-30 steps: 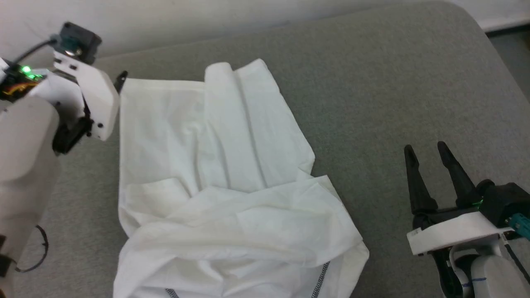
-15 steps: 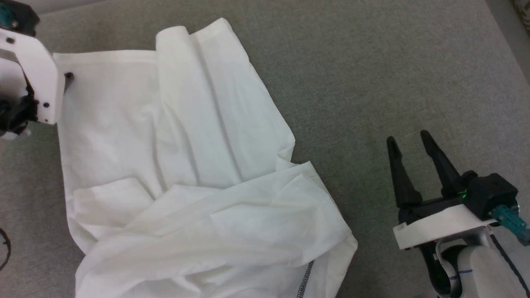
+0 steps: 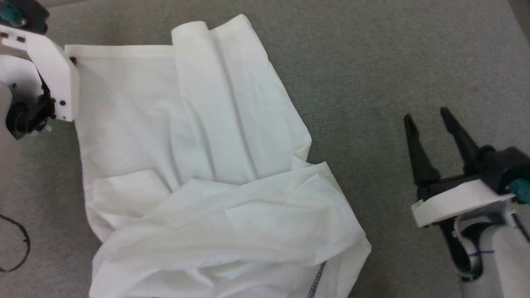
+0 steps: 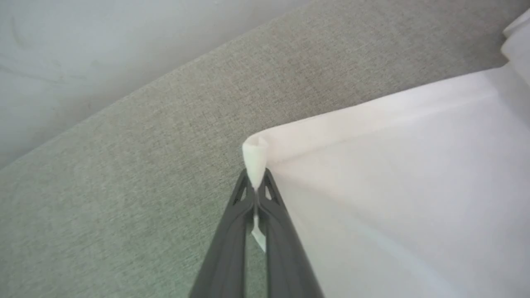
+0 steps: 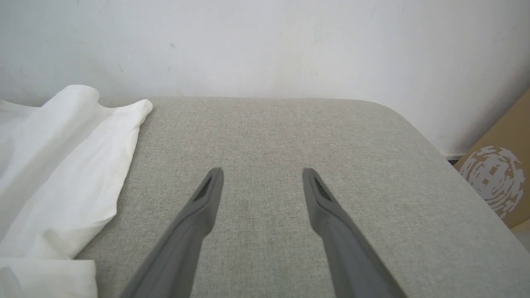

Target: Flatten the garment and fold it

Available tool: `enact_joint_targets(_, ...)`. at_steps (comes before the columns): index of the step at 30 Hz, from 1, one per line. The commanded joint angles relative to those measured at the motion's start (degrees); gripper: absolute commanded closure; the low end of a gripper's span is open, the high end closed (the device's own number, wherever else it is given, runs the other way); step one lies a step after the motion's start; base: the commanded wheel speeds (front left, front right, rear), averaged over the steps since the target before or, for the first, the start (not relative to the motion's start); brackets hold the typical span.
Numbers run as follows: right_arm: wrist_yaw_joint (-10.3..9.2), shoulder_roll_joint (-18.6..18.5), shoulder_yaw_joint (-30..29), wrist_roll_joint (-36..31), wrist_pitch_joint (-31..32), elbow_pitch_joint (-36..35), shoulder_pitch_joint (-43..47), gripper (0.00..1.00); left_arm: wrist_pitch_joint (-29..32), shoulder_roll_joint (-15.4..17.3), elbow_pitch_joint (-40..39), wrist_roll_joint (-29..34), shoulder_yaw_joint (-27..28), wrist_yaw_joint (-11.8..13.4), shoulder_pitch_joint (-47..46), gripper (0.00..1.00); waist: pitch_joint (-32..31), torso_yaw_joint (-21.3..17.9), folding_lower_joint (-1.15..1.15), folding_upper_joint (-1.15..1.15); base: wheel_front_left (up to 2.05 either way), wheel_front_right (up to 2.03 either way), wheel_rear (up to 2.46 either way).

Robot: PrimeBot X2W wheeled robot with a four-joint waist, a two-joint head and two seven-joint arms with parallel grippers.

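Observation:
The garment (image 3: 198,157) is a big white thin shirt lying rumpled on the grey cushion, with a dark zigzag seam (image 3: 316,281) showing at its near edge. Its far left corner (image 4: 254,155) is pinched between the fingers of my left gripper (image 4: 256,178), which is shut on it; in the head view that gripper (image 3: 72,61) sits at the shirt's upper left corner, mostly hidden behind its white mount. My right gripper (image 3: 428,116) stands open over bare cushion to the right of the shirt, apart from the cloth, and its spread fingers (image 5: 209,186) hold nothing.
The grey upholstered surface (image 3: 393,62) spreads wide on the right and ends in a rounded far edge (image 5: 372,105) against a white wall (image 5: 265,41). A cardboard box (image 5: 497,174) stands beyond the right corner. A black cable loop (image 3: 20,248) hangs at the lower left.
The camera has tilted down and shifted, so the whole scene slid. My left gripper has closed on the shirt's corner. The right gripper has risen a little in view, still open.

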Motion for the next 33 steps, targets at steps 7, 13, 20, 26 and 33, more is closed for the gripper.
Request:
enact_joint_targets(7, -0.11, -10.41, 6.76, 9.04, 14.94, -4.32, -9.49, 0.0, -10.53, -1.2, -1.96, 1.89, 0.34, 0.94, 3.48, 1.0, -5.92, 9.56, -0.01, 0.0, 0.0, 0.0, 0.0)
enact_joint_targets(13, -0.11, -16.73, 14.89, 19.9, 31.51, 1.42, -22.67, 0.0, -15.6, -2.47, -8.6, 3.63, -0.16, 2.24, 4.46, 1.0, -4.58, 15.98, -0.01, 0.0, 0.0, 0.0, 0.0)
enact_joint_targets(20, -0.11, -20.02, 22.3, 22.48, 44.37, 17.36, -38.55, 0.0, -17.74, -4.54, -16.1, 5.84, -1.43, 4.27, 4.38, 1.0, -1.01, 22.35, -0.01, 0.0, 0.0, 0.0, 0.0)
enact_joint_targets(26, -0.11, -20.18, 25.74, 20.46, 46.63, 30.37, -47.3, 0.0, -19.37, -7.5, -20.47, 6.94, -2.28, 5.43, 3.72, 1.0, 1.5, 26.73, -0.01, 0.0, 0.0, 0.0, 0.0)
enact_joint_targets(33, -0.11, -17.56, 25.89, 16.59, 45.25, 43.84, -51.61, 0.0, -22.34, -9.64, -20.05, 8.14, -3.13, 5.32, 3.17, 1.0, 3.1, 28.76, -0.01, 0.0, 0.0, 0.0, 0.0)
